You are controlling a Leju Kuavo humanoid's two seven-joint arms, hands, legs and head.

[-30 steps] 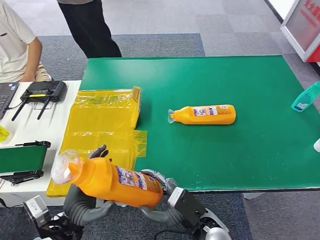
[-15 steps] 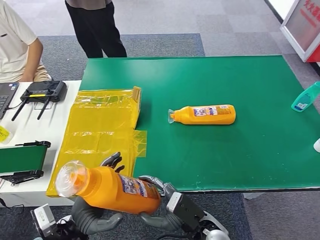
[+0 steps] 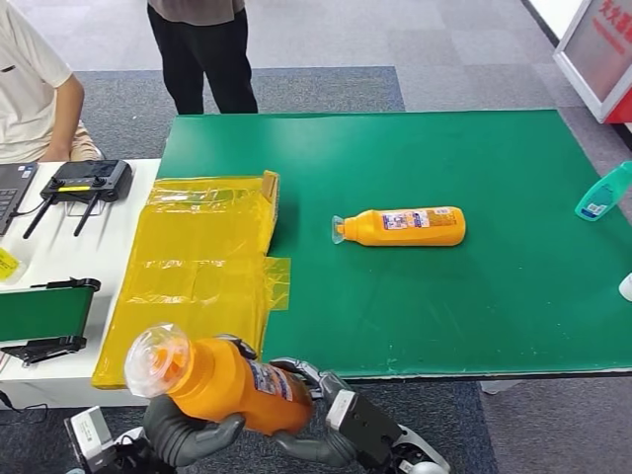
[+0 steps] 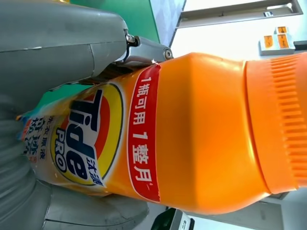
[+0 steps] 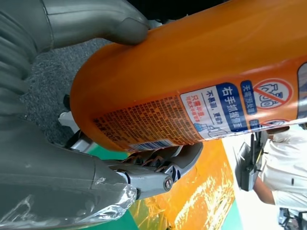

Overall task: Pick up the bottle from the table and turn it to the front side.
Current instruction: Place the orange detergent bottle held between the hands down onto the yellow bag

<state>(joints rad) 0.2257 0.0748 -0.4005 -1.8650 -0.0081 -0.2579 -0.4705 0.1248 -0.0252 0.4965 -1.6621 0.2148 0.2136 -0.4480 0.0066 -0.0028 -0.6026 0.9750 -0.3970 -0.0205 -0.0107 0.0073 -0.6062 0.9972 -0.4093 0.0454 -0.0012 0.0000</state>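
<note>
A wide green table [image 3: 447, 296] fills the centre and right of the head view. At its left edge lies a box wrapped in yellow plastic film [image 3: 197, 262], and left of that stands a white side table [image 3: 67, 257] with a black router [image 3: 86, 181].

At the bottom left of the frame, in front of the green table's near edge, both robot hands hold an orange Tide detergent bottle [image 3: 223, 380] off the table. It lies nearly level, its clear cap toward the left and tipped slightly up. The left hand [image 3: 187, 430] cradles it from underneath near the neck, thick grey thumb and fingers wrapped round the body. The right hand [image 3: 317, 415] grips the base end, fingers curled over the top and thumb below. In the left wrist view the Tide label faces the camera.

A second orange bottle [image 3: 402, 226] lies on its side mid-table. A teal bottle [image 3: 603, 193] lies at the right edge.

Two people are at the upper left: one seated [image 3: 34, 84], one standing [image 3: 202, 49].
</note>
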